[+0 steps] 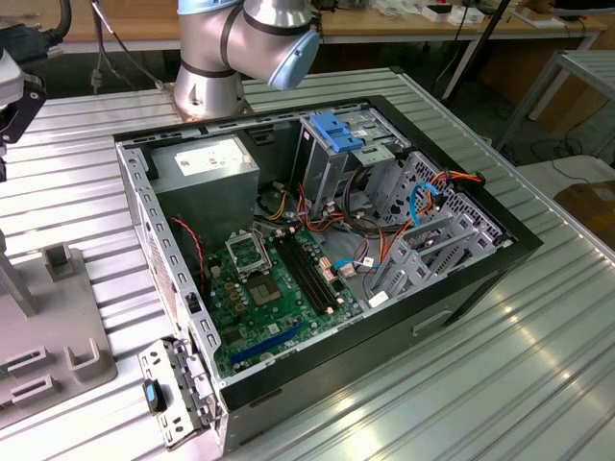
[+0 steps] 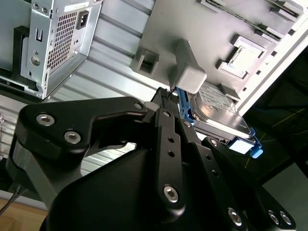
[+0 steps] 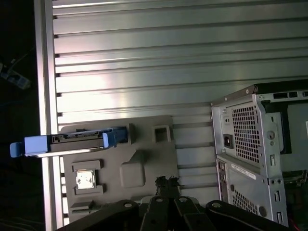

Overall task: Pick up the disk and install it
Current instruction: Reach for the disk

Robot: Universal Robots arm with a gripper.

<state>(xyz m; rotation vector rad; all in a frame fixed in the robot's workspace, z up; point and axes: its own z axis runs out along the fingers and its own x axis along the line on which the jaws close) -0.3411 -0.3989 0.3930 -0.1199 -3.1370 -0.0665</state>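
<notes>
The disk (image 3: pixel 72 142) stands on edge in the grey fixture plate (image 3: pixel 144 166), long axis crosswise to the gripper's (image 3: pixel 166 182) reach; it lies apart, on the side away from the computer case (image 3: pixel 250 144); the fingers seem closed on nothing.

Fixture: grey moulded plastic plate with slots (image 3: pixel 144 163), right ahead of the gripper (image 3: pixel 167 182), nearest.
Table: ribbed aluminium top (image 3: pixel 168 72), stretching beyond it.
Tower: open black computer case (image 1: pixel 452 298), off beside.
Board: green motherboard (image 1: pixel 269 288) inside, well away.
</notes>
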